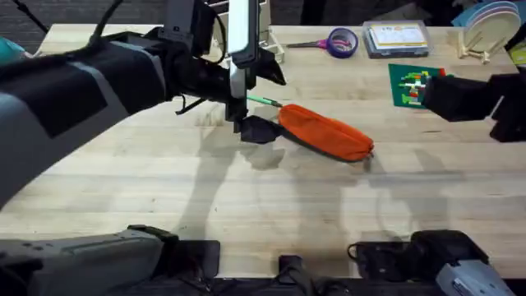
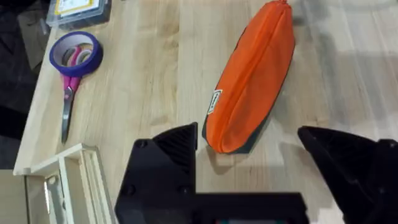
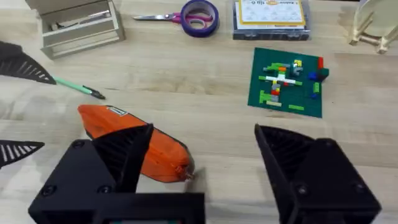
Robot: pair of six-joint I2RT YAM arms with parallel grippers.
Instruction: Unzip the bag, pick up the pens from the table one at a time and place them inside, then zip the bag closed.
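The orange bag lies slanted on the table near the middle, its zip line running along its length. In the left wrist view the bag has its near end between the open fingers of my left gripper, well above the wood. My left gripper hovers at the bag's left end. One of the green pens lies just behind that end, also seen as a green pen. My right gripper hangs open off to the right, apart from the bag.
At the back stand a wooden rack, pink-handled scissors by a purple tape roll and a clear plastic box. A green brick plate lies right of the bag. A plate stand is at the far right.
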